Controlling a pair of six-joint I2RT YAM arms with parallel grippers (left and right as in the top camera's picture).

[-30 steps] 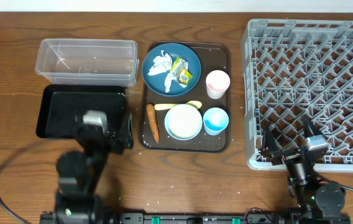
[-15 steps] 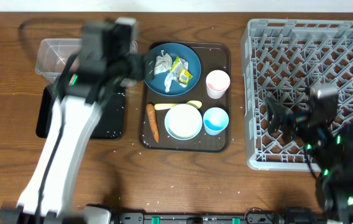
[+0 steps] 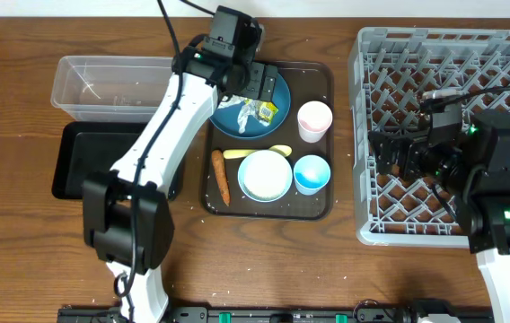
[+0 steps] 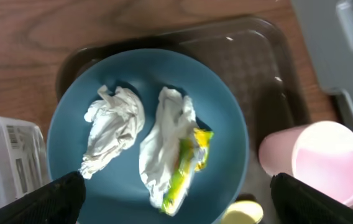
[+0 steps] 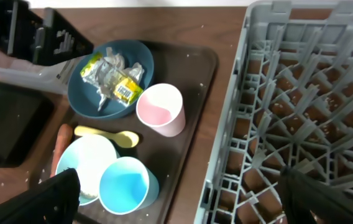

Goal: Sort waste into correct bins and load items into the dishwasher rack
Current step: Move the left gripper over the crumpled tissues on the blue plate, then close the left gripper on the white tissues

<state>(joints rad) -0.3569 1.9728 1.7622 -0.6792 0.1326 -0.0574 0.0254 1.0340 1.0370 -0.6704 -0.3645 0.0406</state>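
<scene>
Orange carrot (image 3: 221, 177) lies at the near left of the brown serving tray (image 3: 328, 82), beside the light blue bowl (image 3: 265, 175) and light blue cup (image 3: 312, 174), with the pale yellow spoon (image 3: 255, 152) just behind them. Farther back stand the pink cup (image 3: 314, 120) and the dark blue plate (image 4: 223, 118), which carries two crumpled paper scraps (image 4: 111, 127) and the yellow-green wrapper (image 4: 187, 169). The left claw (image 4: 183, 199) hovers above that plate, its jaws spread wide and holding nothing. Off to the right, the right claw (image 3: 388, 154) hangs over the near-left part of the grey dishwasher rack (image 3: 360, 108), likewise wide open and empty. No dish sits in the rack; only white specks, probably rice, dot its lattice. To the left on the bench (image 3: 255, 260), the black tray (image 3: 80, 161) shows a few specks, and the clear tub (image 3: 102, 85) behind it looks bare. By my reading the task is at its very start: no waste sorted, nothing loaded, and the plate's litter the likely first pick.
</scene>
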